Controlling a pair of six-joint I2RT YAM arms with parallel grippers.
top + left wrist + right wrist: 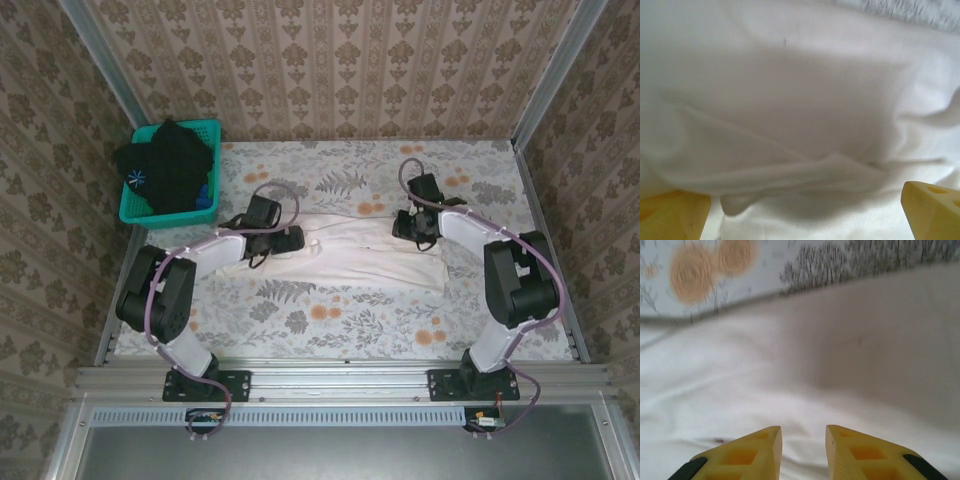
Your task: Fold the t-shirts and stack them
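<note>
Item: white t-shirt (340,255), plain pale side up. It lies as a long creased strip across the middle of the floral worktop (330,320), running 9 to 3 o'clock.

Left end effector (285,240) (805,212): at the strip's 9 o'clock end, low over the cloth, yellow fingers (670,215) spread wide, gripping nothing.

Right end effector (412,232) (804,450): at the 3 o'clock end, fingers parted by a narrow gap above the cloth.

Teal basket (150,205): at 10 o'clock, holding dark clothing (165,160).

A floral-clothed table (330,320) carries a flattened white t-shirt (360,262) at its middle, a teal basket (132,212) beyond the shirt's left end.
</note>
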